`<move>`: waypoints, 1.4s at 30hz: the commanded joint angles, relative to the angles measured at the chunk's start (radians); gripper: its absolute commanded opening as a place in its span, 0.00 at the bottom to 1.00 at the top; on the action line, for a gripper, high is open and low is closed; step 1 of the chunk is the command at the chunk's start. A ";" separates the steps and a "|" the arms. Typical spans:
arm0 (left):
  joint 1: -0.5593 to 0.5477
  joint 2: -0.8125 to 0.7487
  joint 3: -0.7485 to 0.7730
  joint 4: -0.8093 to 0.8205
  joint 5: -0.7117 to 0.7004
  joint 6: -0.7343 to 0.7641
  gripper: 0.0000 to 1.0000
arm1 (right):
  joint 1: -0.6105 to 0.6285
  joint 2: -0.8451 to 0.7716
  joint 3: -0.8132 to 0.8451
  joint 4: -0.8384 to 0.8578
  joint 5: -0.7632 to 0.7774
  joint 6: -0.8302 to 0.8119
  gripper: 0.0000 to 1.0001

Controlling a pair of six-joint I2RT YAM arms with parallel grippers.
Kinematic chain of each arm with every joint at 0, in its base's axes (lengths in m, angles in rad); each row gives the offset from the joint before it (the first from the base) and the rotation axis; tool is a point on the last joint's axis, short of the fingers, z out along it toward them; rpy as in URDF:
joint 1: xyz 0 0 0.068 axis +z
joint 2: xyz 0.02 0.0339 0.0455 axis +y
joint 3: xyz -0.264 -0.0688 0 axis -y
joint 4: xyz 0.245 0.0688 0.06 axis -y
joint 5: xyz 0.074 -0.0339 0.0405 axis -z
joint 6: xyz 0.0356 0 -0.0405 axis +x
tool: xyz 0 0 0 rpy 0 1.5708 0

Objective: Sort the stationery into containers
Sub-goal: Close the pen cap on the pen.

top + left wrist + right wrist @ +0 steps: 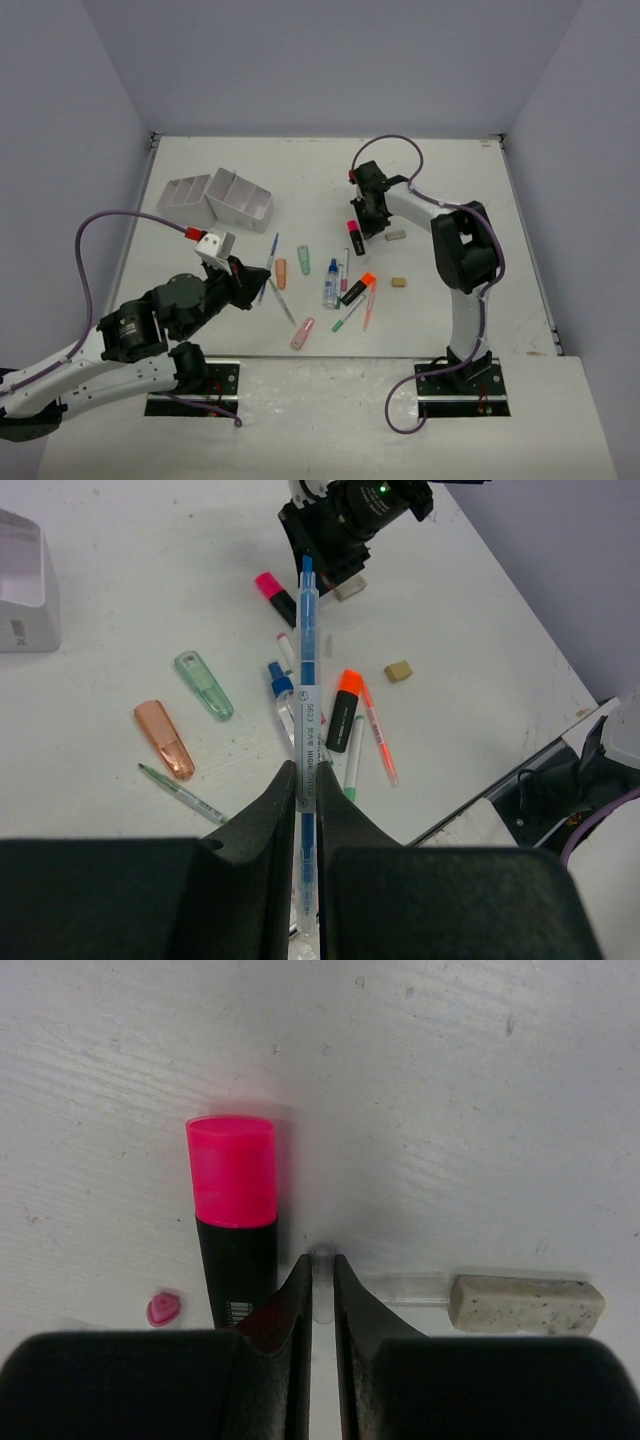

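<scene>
The bottle [331, 283] lies near the middle of the tabletop [450, 180]. Well to its left and farther back stands the organiser [215, 198]. Behind the bottle lies a highlighter [356, 238], with the right end effector [369, 232] just beside it and a long eraser [396, 236] beyond that to the right. A small eraser [399, 283] lies right of the bottle, apart from it. Left of the bottle, a pen [271, 258] sits in the left end effector [256, 281].

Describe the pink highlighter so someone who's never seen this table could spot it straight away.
Start at the white table and find the right gripper, low over its middle. The highlighter lies just beside it, black-bodied with a bright pink cap; the similar black marker nearer the arms is orange-capped.
</scene>
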 commanded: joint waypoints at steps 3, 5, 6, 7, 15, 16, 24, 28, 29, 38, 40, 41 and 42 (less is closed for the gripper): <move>-0.005 0.024 -0.045 0.106 0.045 -0.007 0.00 | 0.006 -0.251 -0.052 0.004 0.075 0.130 0.00; -0.005 0.055 -0.084 0.216 0.096 -0.001 0.00 | 0.008 -0.378 -0.098 0.021 0.088 0.177 0.00; -0.005 0.067 -0.115 0.294 0.135 0.012 0.00 | 0.009 -0.442 -0.128 0.043 0.069 0.194 0.00; -0.005 0.080 -0.149 0.377 0.178 0.026 0.00 | 0.011 -0.505 -0.161 0.070 0.041 0.209 0.00; -0.005 0.238 -0.366 1.063 0.454 0.024 0.00 | 0.020 -1.123 -0.570 0.671 -0.473 0.473 0.00; -0.005 0.256 -0.373 1.138 0.472 0.021 0.00 | 0.020 -1.202 -0.617 0.728 -0.536 0.539 0.00; -0.003 0.372 -0.358 1.377 0.613 0.016 0.00 | 0.029 -1.398 -0.750 0.933 -0.668 0.693 0.00; -0.004 0.406 -0.338 1.404 0.651 0.006 0.00 | 0.036 -1.444 -0.790 0.935 -0.662 0.667 0.00; -0.004 0.409 -0.337 1.406 0.653 0.005 0.00 | 0.039 -1.449 -0.794 0.938 -0.664 0.665 0.00; -0.003 0.401 -0.339 1.422 0.657 0.001 0.00 | 0.048 -1.476 -0.823 0.933 -0.661 0.655 0.00; -0.003 0.401 -0.338 1.423 0.654 0.001 0.00 | 0.049 -1.482 -0.829 0.932 -0.662 0.656 0.00; -0.003 0.401 -0.337 1.424 0.653 0.001 0.00 | 0.050 -1.484 -0.835 0.932 -0.661 0.657 0.00; -0.003 0.403 -0.334 1.425 0.651 0.001 0.00 | 0.051 -1.487 -0.841 0.932 -0.660 0.659 0.00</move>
